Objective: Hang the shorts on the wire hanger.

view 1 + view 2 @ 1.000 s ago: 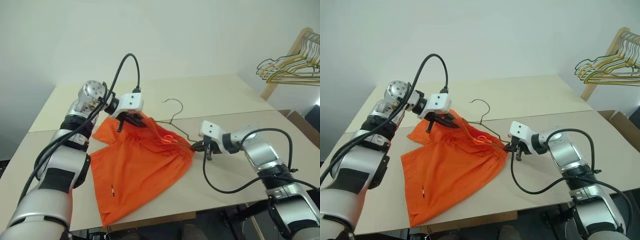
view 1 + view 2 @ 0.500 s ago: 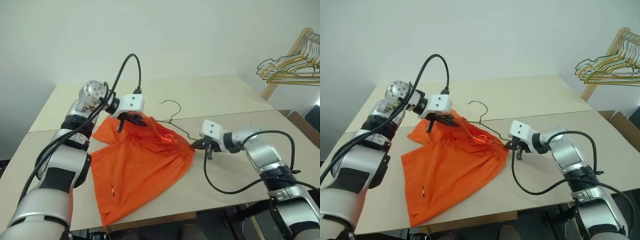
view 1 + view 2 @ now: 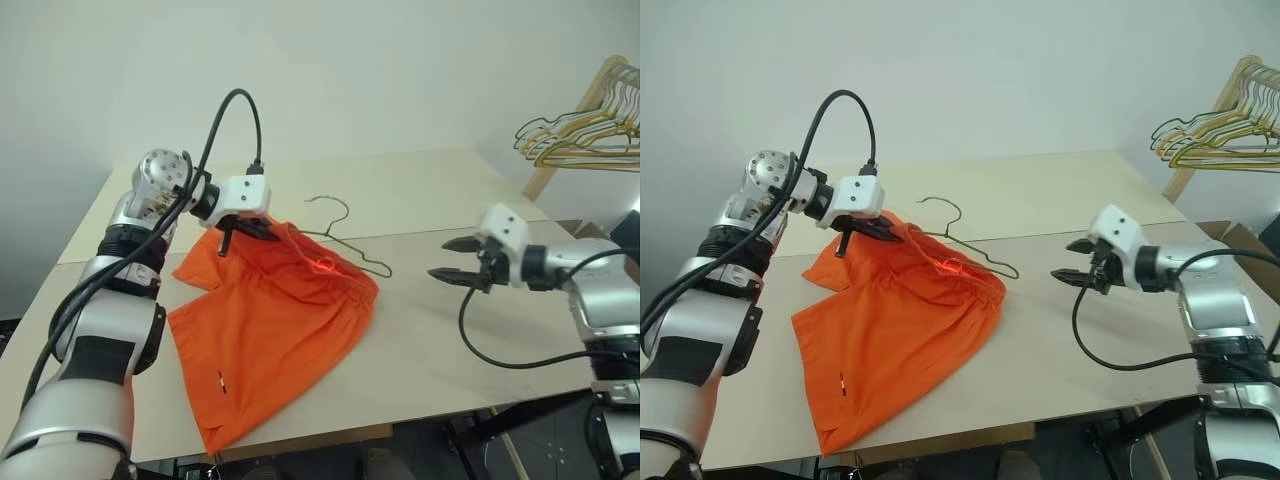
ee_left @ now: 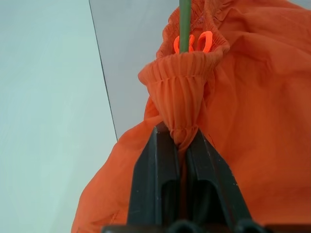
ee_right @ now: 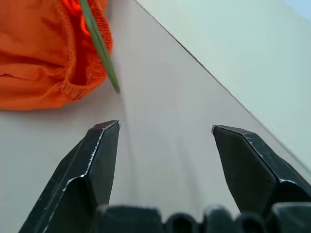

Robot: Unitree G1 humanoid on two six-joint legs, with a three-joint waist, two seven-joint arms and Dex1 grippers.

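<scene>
Orange shorts (image 3: 270, 320) are pinched by the left fingers (image 4: 160, 160); right fingers (image 5: 104, 145) spread apart.

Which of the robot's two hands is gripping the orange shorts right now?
The left hand, shut on the gathered waistband of the shorts. The right hand hangs open over bare table, apart from the cloth.

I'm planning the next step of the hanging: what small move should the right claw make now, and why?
Probably bring the right claw to the near right edge of the waistband and grip the cloth there. That claw is open and holds nothing, apart from the shorts. The left claw pinches the waistband, and the hanger's wire passes through the gathered cloth, so pulling the free side of the waistband over the hanger's bare end seems needed next.
</scene>
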